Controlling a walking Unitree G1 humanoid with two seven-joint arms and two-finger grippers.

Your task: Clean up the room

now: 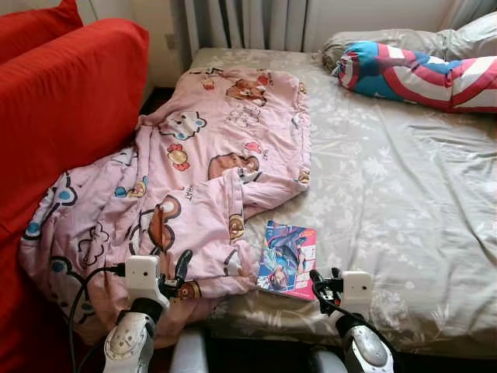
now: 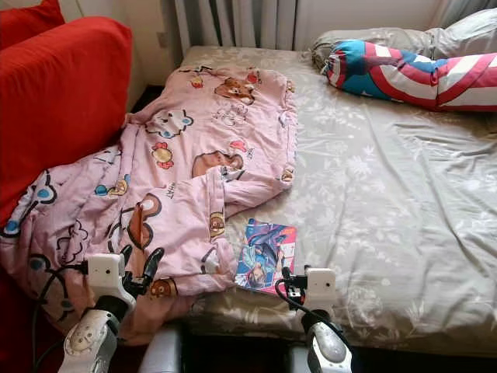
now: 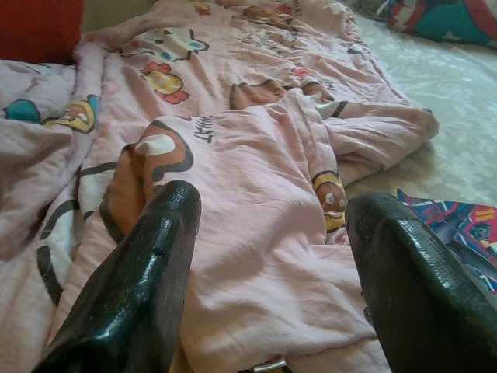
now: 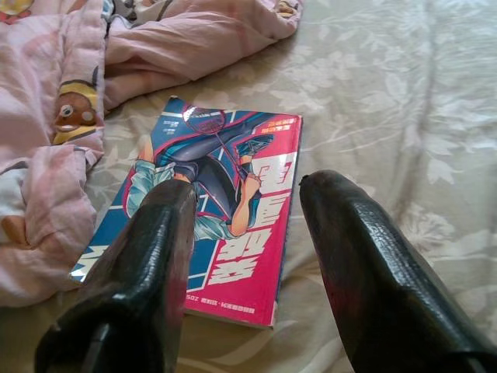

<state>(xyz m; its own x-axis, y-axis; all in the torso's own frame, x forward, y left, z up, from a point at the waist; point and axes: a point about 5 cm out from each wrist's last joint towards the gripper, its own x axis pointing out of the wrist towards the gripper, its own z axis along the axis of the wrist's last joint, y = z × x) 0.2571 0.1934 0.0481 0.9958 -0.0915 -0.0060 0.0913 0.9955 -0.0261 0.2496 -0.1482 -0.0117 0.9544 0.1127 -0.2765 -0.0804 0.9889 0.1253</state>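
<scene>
Pink cartoon quilt [image 1: 194, 179] sprawls from the red sofa [image 1: 62, 101] onto the bed [image 1: 404, 202], lying just under and ahead of the left gripper [image 3: 268, 264], whose fingers are spread and empty. Right of it, a manga book [image 4: 213, 206] lies flat on the sheet, just ahead of the right gripper [image 4: 248, 256], whose fingers are parted, holding nothing.

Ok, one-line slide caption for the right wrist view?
Open right hand hovers over a comic book beside the pink quilt.
</scene>
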